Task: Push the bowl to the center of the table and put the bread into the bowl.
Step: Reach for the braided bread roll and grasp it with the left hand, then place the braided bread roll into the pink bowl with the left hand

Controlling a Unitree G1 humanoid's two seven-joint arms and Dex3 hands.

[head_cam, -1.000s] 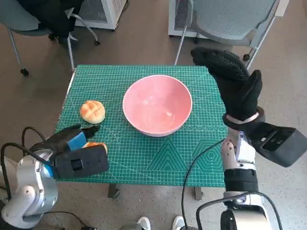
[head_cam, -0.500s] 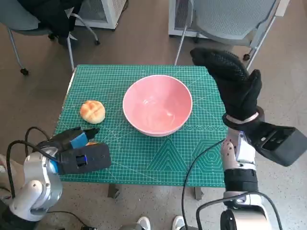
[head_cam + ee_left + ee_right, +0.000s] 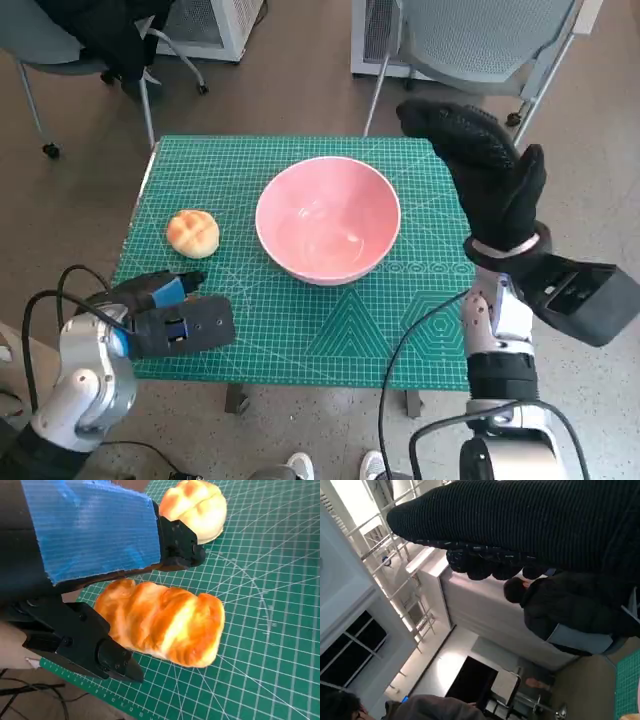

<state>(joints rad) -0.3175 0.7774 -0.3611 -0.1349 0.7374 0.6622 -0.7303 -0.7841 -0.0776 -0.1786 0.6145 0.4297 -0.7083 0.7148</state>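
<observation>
Green cutting mat covers table; brown floor around.

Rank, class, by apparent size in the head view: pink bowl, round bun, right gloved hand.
1. Pink bowl.
2. Right gloved hand, though raised nearer the camera, so enlarged.
3. Round bun, clearly smallest.

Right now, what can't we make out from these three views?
- Long bread: hidden in the head view by the left hand.
- Bowl, round bun: absent from the right wrist view, which faces the room.
- Right hand: palm side hidden.
</observation>
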